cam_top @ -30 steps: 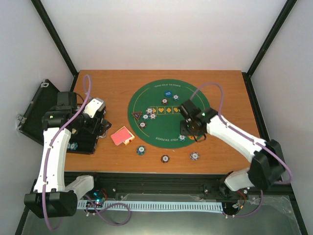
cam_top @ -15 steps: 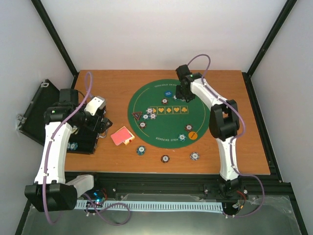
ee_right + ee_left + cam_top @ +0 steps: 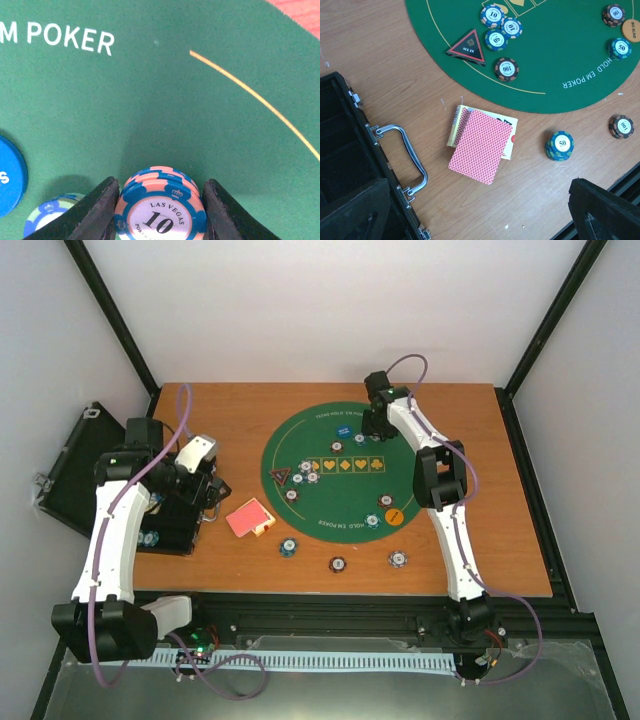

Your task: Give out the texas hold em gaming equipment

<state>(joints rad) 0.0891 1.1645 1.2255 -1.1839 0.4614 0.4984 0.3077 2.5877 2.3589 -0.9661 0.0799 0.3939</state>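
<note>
Poker chips (image 3: pixel 160 212) clamped in right gripper (image 3: pixel 374 426), arm stretched across green mat (image 3: pixel 300 445), left gripper (image 3: pixel 207 494) wide open, empty

The right gripper (image 3: pixel 375 425) is swinging from the near-right part of the green mat (image 3: pixel 300 435) to its far edge, carrying a stack of ten-value chips (image 3: pixel 160 210) in its jaws and uncovering the orange button disc (image 3: pixel 395 516). The left arm (image 3: pixel 112 530) is shifting slightly back.
</note>
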